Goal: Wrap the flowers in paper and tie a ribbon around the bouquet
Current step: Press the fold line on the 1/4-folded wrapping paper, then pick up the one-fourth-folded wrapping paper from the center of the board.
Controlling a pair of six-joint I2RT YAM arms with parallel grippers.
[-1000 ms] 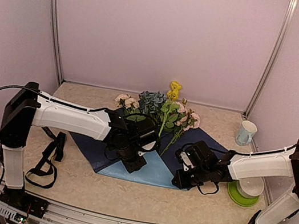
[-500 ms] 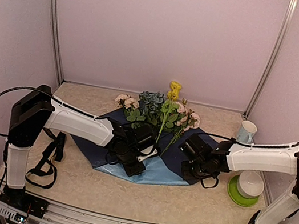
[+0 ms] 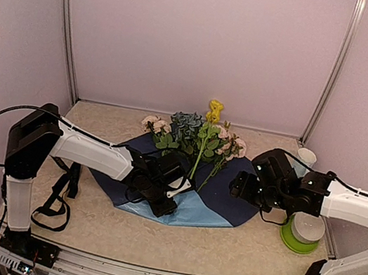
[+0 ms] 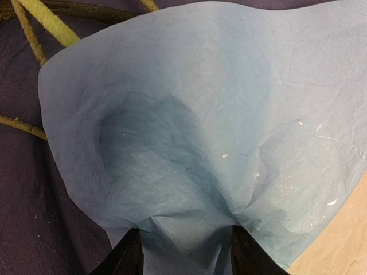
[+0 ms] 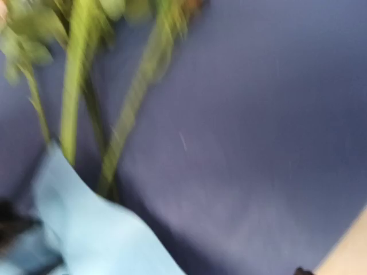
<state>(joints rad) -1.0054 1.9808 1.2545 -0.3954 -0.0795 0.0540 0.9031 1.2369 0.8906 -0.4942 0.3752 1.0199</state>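
The flowers lie on the paper, blooms to the far side and stems running toward me. The paper shows its dark blue face, and a light blue flap is folded over at the near edge. My left gripper is down on that flap. Its fingers stand apart with crinkled light blue paper spanning the gap. My right gripper hangs above the paper's right part with nothing in it. Its blurred view shows stems and dark paper. The black ribbon lies looped at the left.
A pale blue mug stands at the back right. A white bowl sits on a green plate under the right arm. Booth walls close off three sides of the table.
My right gripper opened, let go of the paper's right corner, and rose back to the right. That side of the paper now lies flat, dark face up. The left gripper stayed on the flap.
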